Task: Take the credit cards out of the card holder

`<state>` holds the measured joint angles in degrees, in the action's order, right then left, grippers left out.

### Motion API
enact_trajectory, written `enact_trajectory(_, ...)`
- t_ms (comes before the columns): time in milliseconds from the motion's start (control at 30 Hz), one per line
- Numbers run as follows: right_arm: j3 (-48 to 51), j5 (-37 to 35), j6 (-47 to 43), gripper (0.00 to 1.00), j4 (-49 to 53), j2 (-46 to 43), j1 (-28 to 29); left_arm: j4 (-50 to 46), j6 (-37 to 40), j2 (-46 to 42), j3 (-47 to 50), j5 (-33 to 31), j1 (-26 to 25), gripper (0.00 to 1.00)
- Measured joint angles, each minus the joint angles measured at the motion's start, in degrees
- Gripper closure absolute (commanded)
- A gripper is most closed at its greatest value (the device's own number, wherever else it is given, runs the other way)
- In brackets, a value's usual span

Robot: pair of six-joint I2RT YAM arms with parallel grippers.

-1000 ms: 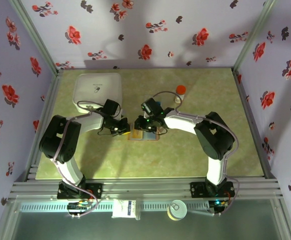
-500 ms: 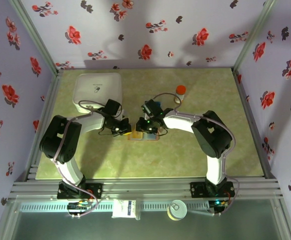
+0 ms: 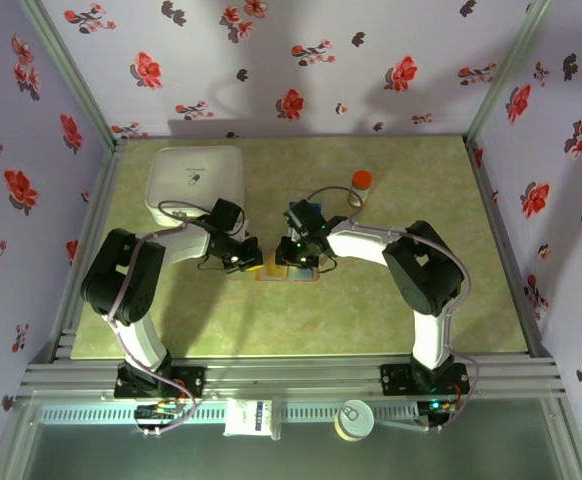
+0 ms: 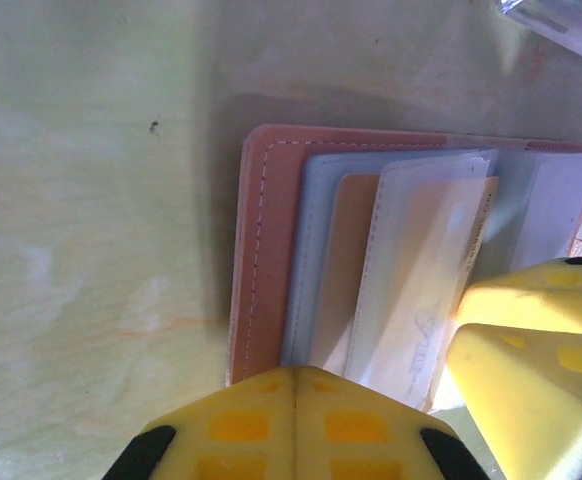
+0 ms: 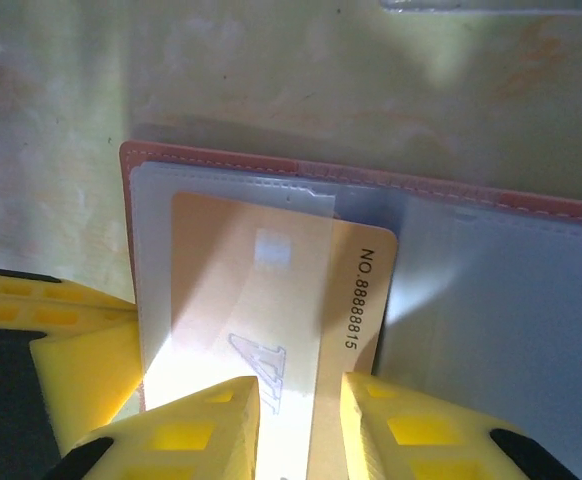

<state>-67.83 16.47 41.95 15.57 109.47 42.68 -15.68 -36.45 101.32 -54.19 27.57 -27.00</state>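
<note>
Okay, my right pincer (image 5: 301, 415) stands narrowly apart. Its tips straddle the near end of the pale yellow card (image 5: 271, 290), probably pressing rather than pinching. The card's long axis runs straight ahead, its right edge out of the pocket, so this arm is nearer. Print reads NO.8888815. My left pincer (image 4: 296, 420) is together, at the near edge of the card holder (image 4: 261, 260).

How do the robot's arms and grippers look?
The left arm and right arm have black joints, white links and thin loose cables. The left gripper and right gripper have blocky bright yellow fingers with darker square patches.
</note>
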Motion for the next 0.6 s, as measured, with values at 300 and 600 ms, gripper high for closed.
enact_trajectory(300,1.3,-0.9,-0.1,0.71,0.9,-2.3,-0.6,-0.5,0.5,0.0,-0.2,-0.1,0.0,0.98)
enact_trajectory(600,3.0,-0.5,0.1,0.71,-0.3,-3.8,-1.1,-2.2,0.4,-1.1,-2.4,-0.2,-0.5,0.98)
